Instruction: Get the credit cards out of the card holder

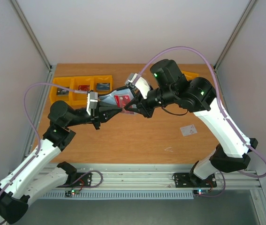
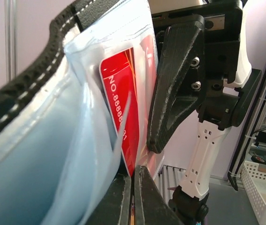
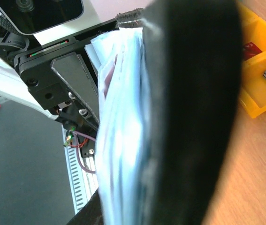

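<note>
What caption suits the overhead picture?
Two arms hold the card holder above the table, red card showing inside.

White-shelled arms [image 1: 226, 131] with black joints, green lights, lilac cables [image 1: 39, 89].

Open card holder [image 1: 115, 100] held aloft, red credit card [image 2: 123, 117] inside its sleeve.

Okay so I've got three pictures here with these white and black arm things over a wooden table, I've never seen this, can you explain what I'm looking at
These are two robot arms bolted at the table's near edge. One picture looks down from above; the others come from cameras on each wrist, so they are extreme close-ups. Between them, lifted off the table, the left gripper and right gripper hold a black card holder with a red card still tucked in a clear pocket. A whitish card lies on the wood, and yellow bins sit at the back.
</note>
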`<state>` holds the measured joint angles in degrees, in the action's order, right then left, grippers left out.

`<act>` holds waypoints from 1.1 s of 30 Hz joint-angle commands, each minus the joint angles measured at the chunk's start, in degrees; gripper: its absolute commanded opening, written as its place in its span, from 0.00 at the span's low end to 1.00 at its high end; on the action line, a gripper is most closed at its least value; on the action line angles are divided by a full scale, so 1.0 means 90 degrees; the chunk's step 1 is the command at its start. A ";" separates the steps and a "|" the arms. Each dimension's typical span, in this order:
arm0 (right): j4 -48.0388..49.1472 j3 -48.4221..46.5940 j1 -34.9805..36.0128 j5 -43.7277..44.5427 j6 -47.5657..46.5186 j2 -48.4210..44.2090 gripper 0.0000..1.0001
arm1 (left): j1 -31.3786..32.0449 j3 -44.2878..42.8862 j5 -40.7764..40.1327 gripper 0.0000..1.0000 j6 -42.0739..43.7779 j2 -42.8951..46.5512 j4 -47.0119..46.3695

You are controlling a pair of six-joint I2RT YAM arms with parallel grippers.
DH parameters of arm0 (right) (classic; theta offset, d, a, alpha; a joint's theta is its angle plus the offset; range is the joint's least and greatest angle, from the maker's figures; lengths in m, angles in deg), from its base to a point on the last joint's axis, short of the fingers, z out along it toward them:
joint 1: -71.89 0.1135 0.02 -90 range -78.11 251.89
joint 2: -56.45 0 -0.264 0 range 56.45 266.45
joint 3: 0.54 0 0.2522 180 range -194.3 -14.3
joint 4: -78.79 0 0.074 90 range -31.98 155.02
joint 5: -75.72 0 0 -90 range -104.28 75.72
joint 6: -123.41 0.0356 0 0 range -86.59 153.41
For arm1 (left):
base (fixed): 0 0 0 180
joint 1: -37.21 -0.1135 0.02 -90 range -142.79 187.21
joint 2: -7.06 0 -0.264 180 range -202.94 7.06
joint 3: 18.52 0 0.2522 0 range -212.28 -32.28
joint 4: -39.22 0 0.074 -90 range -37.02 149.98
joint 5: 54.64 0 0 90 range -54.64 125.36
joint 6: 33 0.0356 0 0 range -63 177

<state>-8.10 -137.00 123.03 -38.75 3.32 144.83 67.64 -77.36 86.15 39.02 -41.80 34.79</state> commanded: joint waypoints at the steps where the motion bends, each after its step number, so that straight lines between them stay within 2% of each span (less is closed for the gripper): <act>1: 0.1168 0.0142 0.0047 -0.0169 0.0192 0.0303 0.02 | 0.0163 -0.0108 0.0169 0.00 0.0038 0.0136 -0.0529; 4: 0.1175 0.0306 -0.0001 -0.0306 0.0191 0.0181 0.13 | 0.0163 -0.0041 0.0023 0.00 0.0002 0.0215 -0.0503; 8: 0.1323 0.0761 -0.0208 -0.0457 0.0252 -0.0165 0.35 | 0.0163 0.0027 -0.0094 0.00 -0.0007 0.0290 -0.0452; 10: 0.1405 0.1015 -0.0343 -0.0508 0.0315 -0.0382 0.40 | 0.0163 0.0042 -0.0144 0.00 0.0009 0.0313 -0.0429; 13: 0.1551 0.1293 -0.0503 -0.0566 0.0422 -0.0687 0.42 | 0.0163 0.0084 -0.0201 0.00 0.0075 0.0331 -0.0343; 15: 0.1562 0.1347 -0.0534 -0.0524 0.0469 -0.0750 0.40 | 0.0162 0.0106 -0.0271 0.00 0.0188 0.0322 -0.0244; 22: 0.1307 0.1064 -0.0535 -0.1240 0.0514 -0.0432 0.16 | 0.0163 0.0125 -0.0537 0.00 0.0328 0.0278 -0.0029; 26: 0.1274 0.1147 -0.0545 -0.1207 0.0391 -0.0514 0.02 | 0.0163 0.0135 -0.0378 0.00 0.0315 0.0304 -0.0096; 29: 0.1178 0.1134 -0.0550 -0.1283 0.0324 -0.0488 0.01 | 0.0162 0.0082 0.0072 0.00 0.0246 0.0288 -0.0309; 31: 0.1094 0.1089 -0.0545 -0.1397 0.0298 -0.0441 0.01 | 0.0156 0.0045 0.0088 0.15 0.0294 0.0285 -0.0477; 33: 0.1065 0.1087 -0.0545 -0.1456 0.0272 -0.0412 0.01 | 0.0102 -0.0016 0.0009 0.23 0.0284 0.0307 -0.0717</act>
<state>1.58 -125.81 118.37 -50.05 6.23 140.13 68.69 -76.49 84.31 40.57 -40.05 35.95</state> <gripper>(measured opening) 0.167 0.175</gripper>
